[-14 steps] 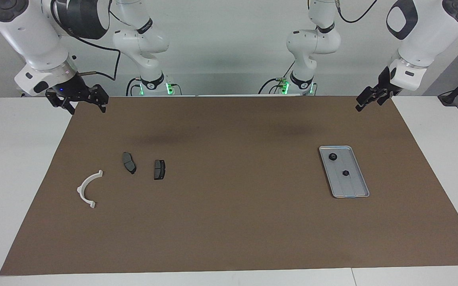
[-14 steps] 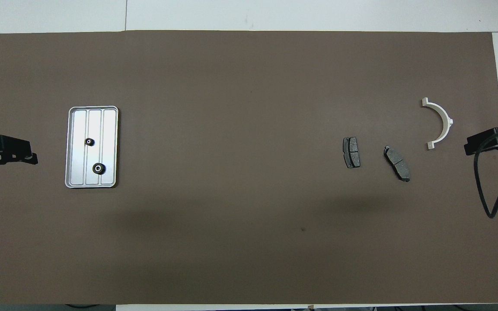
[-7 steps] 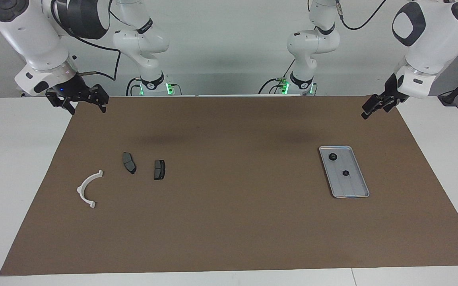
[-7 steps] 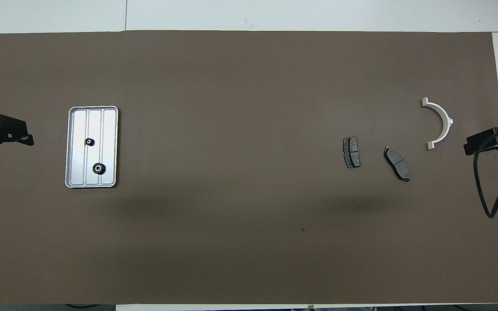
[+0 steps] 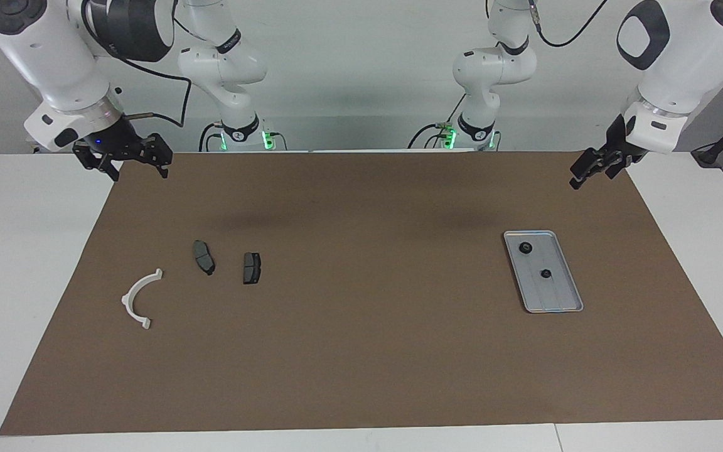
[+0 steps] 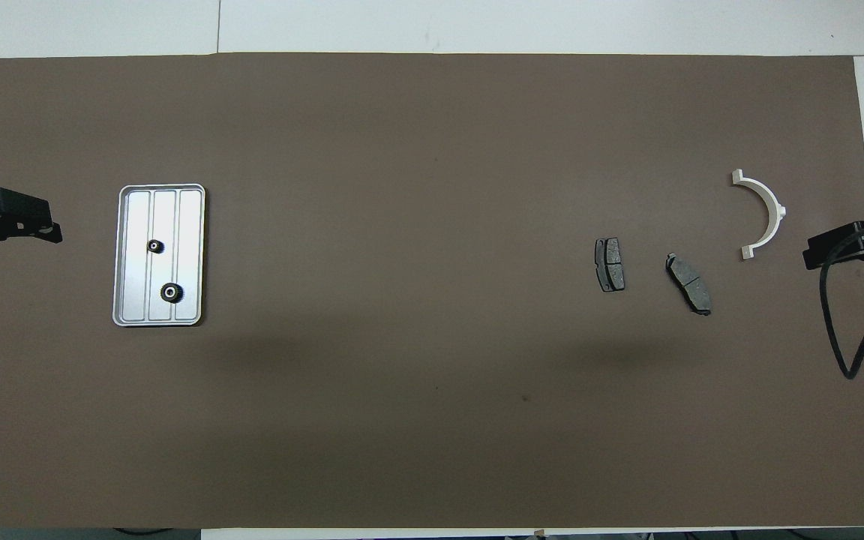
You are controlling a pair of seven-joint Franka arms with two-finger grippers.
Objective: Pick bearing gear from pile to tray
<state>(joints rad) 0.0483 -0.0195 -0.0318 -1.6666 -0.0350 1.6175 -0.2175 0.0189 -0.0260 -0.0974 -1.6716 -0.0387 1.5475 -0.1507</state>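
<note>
Brown matting point(image 5: 361, 351) is covering a white table point(image 5: 16, 263) before a pale wall. Both arms are running out of frame in the overhead view. Two black gears point(image 5: 525, 248) point(image 5: 545, 274) are lying in the silver tray point(image 5: 572, 282), toward the left arm's end. The left gripper point(image 5: 589, 168) is hovering over the mat's left edge, released, holding nothing. The right gripper point(image 5: 129, 164) is waiting, released, over the opposite edge, well apart from the white bracket point(image 5: 139, 299) and two grey plates point(image 5: 203, 257) point(image 5: 251, 268).
</note>
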